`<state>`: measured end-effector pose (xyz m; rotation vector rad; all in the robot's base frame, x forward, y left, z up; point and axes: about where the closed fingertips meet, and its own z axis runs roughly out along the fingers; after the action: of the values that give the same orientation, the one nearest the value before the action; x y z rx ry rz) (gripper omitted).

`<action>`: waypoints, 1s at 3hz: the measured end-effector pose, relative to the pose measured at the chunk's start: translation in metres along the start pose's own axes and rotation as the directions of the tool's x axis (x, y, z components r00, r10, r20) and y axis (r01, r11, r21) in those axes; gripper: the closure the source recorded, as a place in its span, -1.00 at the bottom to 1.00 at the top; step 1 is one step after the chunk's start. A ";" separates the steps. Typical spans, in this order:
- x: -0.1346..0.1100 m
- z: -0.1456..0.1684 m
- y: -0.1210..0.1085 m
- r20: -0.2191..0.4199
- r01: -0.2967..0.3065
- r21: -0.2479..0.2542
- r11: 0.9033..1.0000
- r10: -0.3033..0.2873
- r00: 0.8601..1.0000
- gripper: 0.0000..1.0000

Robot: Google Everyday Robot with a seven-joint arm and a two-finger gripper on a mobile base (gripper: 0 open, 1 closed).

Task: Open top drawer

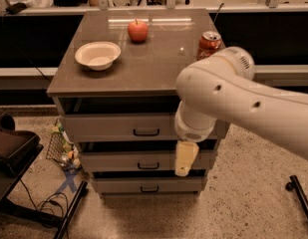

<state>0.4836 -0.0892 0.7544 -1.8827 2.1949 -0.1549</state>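
Gripper (185, 159) before the second drawer (118, 161), right side; open or closed unclear; top drawer (108, 127) above, apart

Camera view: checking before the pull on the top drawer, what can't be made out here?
- Top drawer: right end hidden behind the arm.
- Gripper, hanging before the middle drawer right of its handle: whether it touches the front, unclear.
- Soda can: lower part hidden by the arm.

One raised camera looks down at the cabinet (158, 76) front, tool (183, 164) hanging close before it.
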 end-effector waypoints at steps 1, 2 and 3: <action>-0.038 0.043 0.007 0.041 0.052 0.014 0.999 -0.053 0.998 -1.00; -0.060 0.072 0.007 0.053 0.091 0.026 0.996 -0.092 0.994 -1.00; -0.076 0.094 0.005 0.043 0.116 0.033 0.993 -0.117 0.992 -1.00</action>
<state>0.5133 -0.0066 0.6709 -1.9792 2.0431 -0.1646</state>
